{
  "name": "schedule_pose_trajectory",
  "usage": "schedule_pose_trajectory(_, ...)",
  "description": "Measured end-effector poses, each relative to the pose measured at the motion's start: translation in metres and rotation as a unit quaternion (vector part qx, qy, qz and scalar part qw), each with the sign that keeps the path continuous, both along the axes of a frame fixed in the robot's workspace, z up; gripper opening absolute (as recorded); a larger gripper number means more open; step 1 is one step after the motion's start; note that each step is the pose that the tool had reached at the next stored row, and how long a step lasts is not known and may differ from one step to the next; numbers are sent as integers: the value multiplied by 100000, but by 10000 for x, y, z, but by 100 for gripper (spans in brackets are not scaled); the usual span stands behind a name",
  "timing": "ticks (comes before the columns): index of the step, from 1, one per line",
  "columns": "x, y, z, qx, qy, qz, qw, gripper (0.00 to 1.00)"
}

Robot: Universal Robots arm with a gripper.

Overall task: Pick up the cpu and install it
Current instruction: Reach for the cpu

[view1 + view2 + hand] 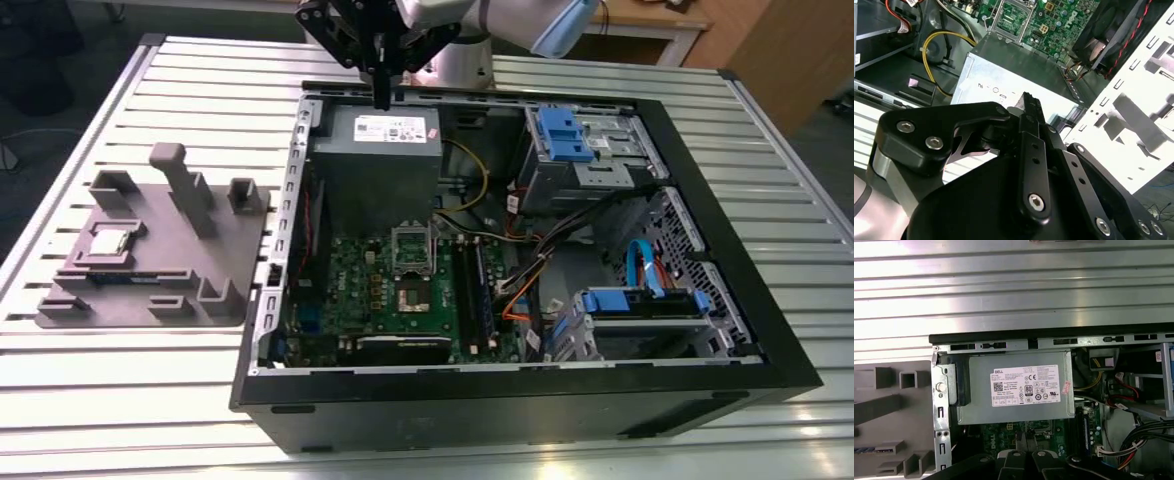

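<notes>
Cpu (110, 241) in tray (224, 255), well apart from gripper (383, 101)

open pc case (507, 405) beside grey tray (238, 245)

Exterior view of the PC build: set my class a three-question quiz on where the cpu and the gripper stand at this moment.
1. True or false: the gripper holds the cpu.
2. Multiple choice: the gripper hangs nearest to A) the cpu, B) the power supply box, C) the grey tray.
3. Short answer: what does the cpu lie on?
Key: 1 false; 2 B; 3 the grey tray.
</notes>
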State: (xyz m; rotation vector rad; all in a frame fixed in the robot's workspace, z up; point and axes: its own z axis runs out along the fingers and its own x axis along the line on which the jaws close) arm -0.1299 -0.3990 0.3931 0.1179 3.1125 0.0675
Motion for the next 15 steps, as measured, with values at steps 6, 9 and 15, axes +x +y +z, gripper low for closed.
schedule_pose_trajectory(6, -61, 1, -3, 7, -6, -3, 100000, 11)
schedule_pose_trajectory(9, -72, 0, -3, 3, -3, -1, 100000, 11)
schedule_pose_trajectory(15, -99, 0, -4, 3, -4, -1, 100000, 11)
